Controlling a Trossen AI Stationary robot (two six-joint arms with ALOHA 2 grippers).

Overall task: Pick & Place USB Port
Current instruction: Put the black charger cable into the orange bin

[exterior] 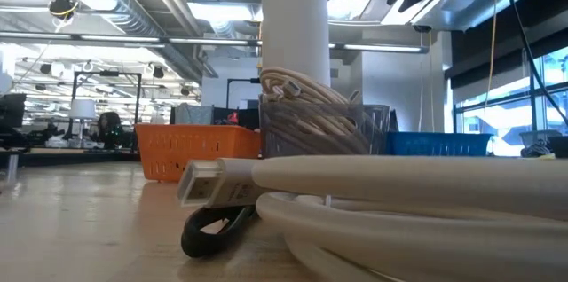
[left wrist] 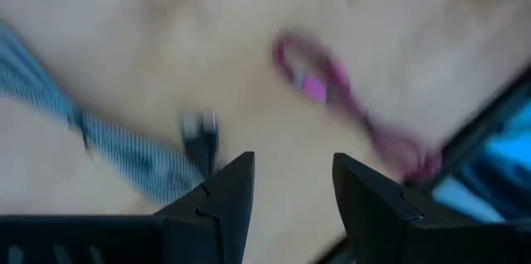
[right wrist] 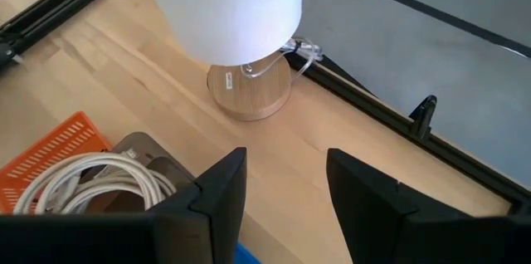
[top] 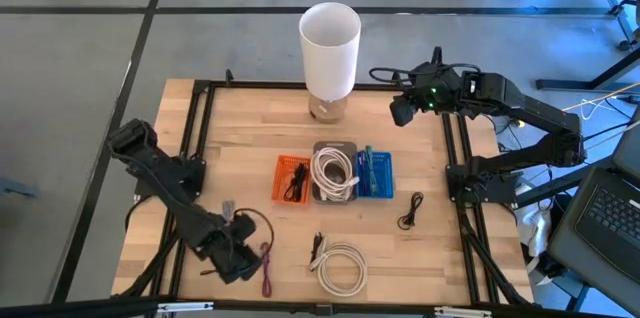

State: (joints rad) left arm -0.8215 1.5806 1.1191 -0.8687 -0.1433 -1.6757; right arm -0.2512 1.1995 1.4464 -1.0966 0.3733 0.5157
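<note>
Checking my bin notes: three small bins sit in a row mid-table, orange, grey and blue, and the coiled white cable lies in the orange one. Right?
Not quite. The high view shows the coiled white cable in the middle grey bin; the orange bin holds a black cable. The blue bin completes the row.

Surface (top: 250,118): pale wood planks, smooth, matt, in a black metal frame. Lamp (top: 329,43): matt white shade, turned wood base. Orange basket (top: 291,179): perforated plastic. White cable (top: 341,267): smooth, slightly glossy rubbery sheath.
</note>
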